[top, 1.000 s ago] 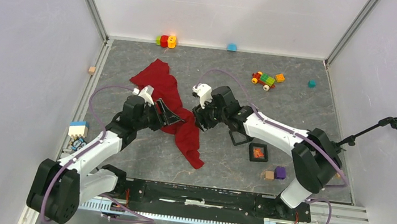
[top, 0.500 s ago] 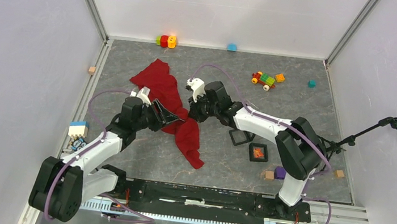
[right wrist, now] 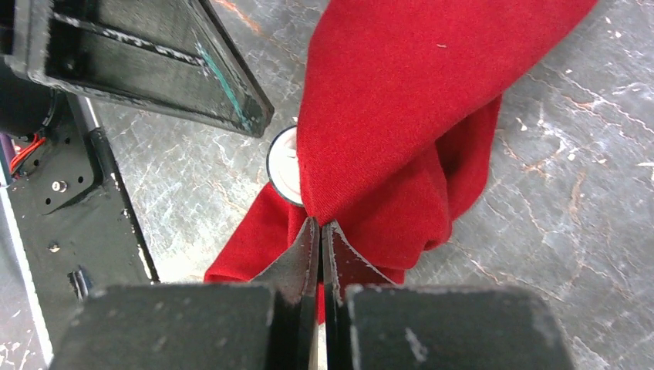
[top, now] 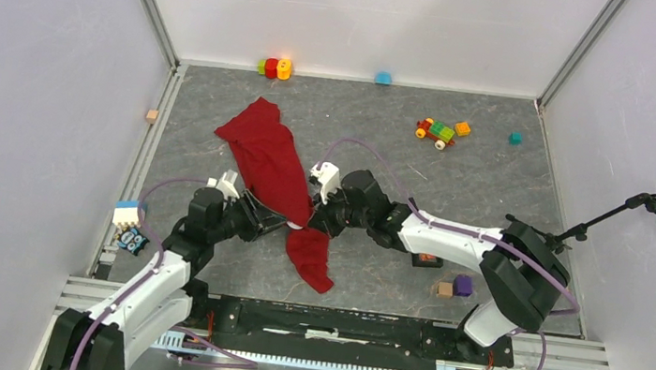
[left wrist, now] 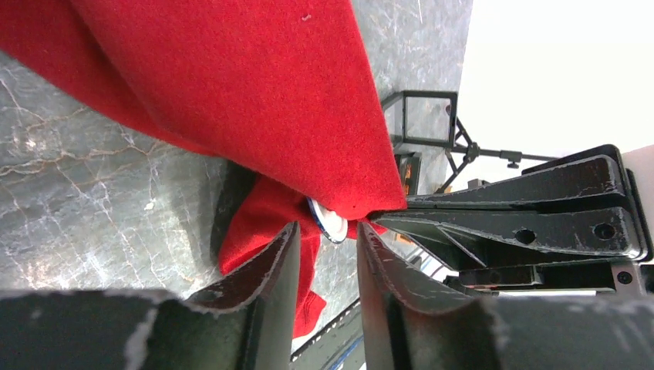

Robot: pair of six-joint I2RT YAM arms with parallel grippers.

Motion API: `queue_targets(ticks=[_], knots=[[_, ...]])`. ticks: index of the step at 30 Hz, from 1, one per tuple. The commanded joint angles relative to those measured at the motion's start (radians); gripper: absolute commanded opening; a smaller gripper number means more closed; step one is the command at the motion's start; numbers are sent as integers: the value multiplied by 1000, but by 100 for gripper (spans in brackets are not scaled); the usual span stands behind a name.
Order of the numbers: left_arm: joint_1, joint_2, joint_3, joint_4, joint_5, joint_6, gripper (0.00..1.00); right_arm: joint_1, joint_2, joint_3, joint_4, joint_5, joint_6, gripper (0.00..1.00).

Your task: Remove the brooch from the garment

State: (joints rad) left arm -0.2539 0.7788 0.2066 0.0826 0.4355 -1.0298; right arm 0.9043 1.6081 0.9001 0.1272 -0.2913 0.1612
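Observation:
The red garment [top: 263, 156] lies stretched diagonally across the grey floor, with a lifted fold in the middle. My right gripper [right wrist: 320, 225] is shut on that fold [right wrist: 370, 154]. The brooch [right wrist: 284, 165], a white round disc with a dark rim, hangs under the fold, just left of the pinch. From the left, my left gripper [left wrist: 324, 235] faces it with its jaws narrowly apart. The brooch [left wrist: 333, 224] sits right at the gap between those fingertips, and no contact shows. In the top view both grippers [top: 270, 219] [top: 318, 222] meet at the brooch [top: 295, 226].
Toy bricks [top: 273, 67] and a blue piece [top: 383, 78] lie along the back wall, a toy car [top: 436, 131] and teal cube [top: 516, 138] at back right. A purple cube [top: 463, 285] lies near right, a white-blue block [top: 128, 213] at the left edge.
Both arms have drawn toward the near edge, pulling the garment out longer. The right gripper has shut on the fold. The left jaws have narrowed around the brooch's spot.

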Motion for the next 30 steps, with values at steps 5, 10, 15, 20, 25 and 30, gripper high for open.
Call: queue_targets(ticks=[5, 10, 15, 20, 25, 30], knots=[[2, 10, -25, 64, 109, -40, 34, 37, -27, -16, 91, 15, 38, 0], [1, 52, -31, 105, 120, -43, 33, 41, -24, -8, 92, 16, 36, 0], [0, 95, -36, 143, 122, -40, 26, 41, -20, -7, 92, 13, 36, 0], [0, 130, -10, 160, 143, 12, 2, 43, -23, -12, 71, 40, 42, 0], [-1, 110, 102, -71, 79, 159, 2, 37, -24, -21, -41, 241, 92, 0], [-1, 83, 186, -232, 44, 248, 2, -15, -27, -84, -21, 254, 152, 1]])
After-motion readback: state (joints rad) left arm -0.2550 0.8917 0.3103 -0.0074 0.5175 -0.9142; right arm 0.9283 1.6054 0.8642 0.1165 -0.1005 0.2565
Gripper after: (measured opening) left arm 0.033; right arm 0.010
